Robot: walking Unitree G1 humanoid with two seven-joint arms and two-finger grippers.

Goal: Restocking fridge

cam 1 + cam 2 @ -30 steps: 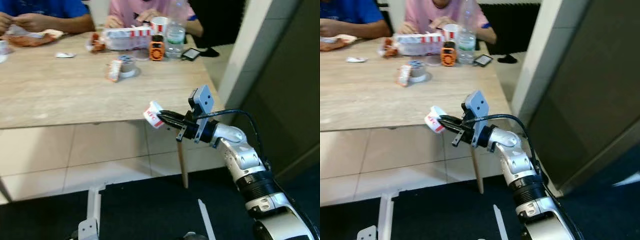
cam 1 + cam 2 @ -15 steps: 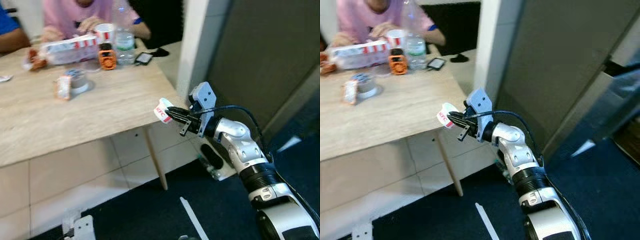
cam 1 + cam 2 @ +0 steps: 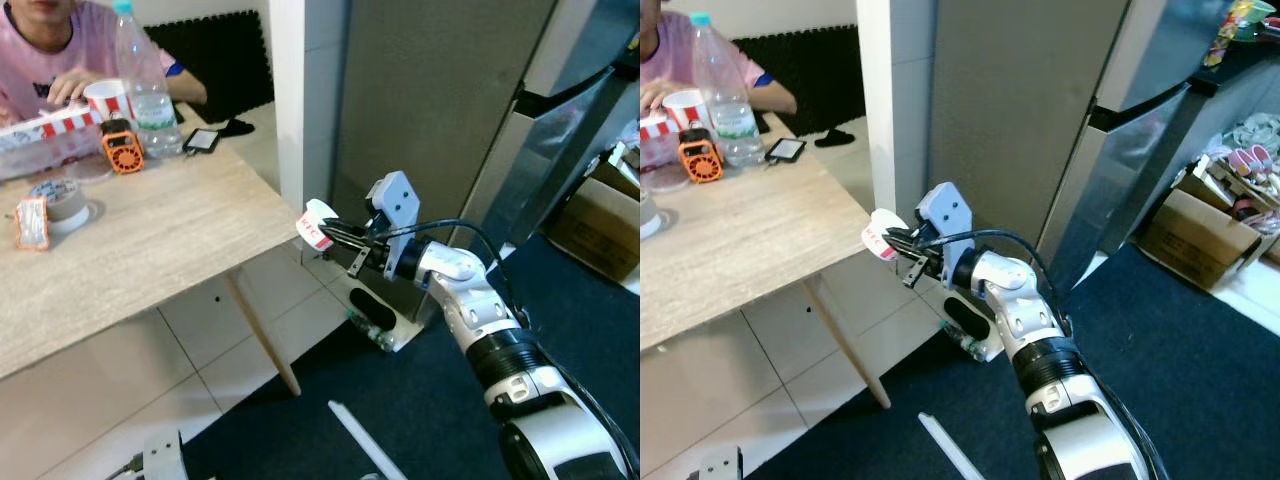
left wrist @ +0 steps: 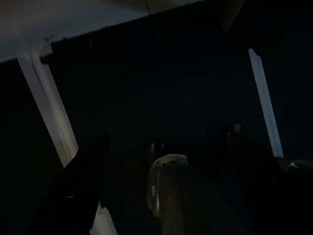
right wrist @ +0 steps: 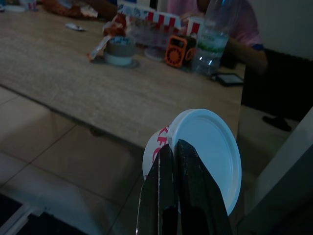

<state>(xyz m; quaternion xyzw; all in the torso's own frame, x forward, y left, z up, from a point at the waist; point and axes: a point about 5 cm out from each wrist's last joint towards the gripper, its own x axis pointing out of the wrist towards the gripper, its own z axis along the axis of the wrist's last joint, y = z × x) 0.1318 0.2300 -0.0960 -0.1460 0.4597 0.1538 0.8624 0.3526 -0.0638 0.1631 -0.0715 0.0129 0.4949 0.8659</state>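
My right gripper (image 3: 330,232) is shut on the rim of a small white tub (image 3: 314,224) with red lettering and a white lid (image 5: 208,155). It holds the tub in the air just off the corner of the wooden table (image 3: 130,250), well above the table top. The tall grey fridge (image 3: 1025,95) stands right behind the arm, its doors shut. In the left wrist view my left arm hangs idle in the dark over the floor.
A person in pink (image 3: 55,45) sits at the table's far side by a water bottle (image 3: 148,95), an orange gadget (image 3: 120,157) and a phone (image 3: 201,140). A white pillar (image 3: 300,90) stands beside the fridge. A cardboard box (image 3: 1198,235) sits at the right.
The whole view has swung to the right: the table has slid off to the left and the fridge has come into sight. The right gripper still holds the tub.
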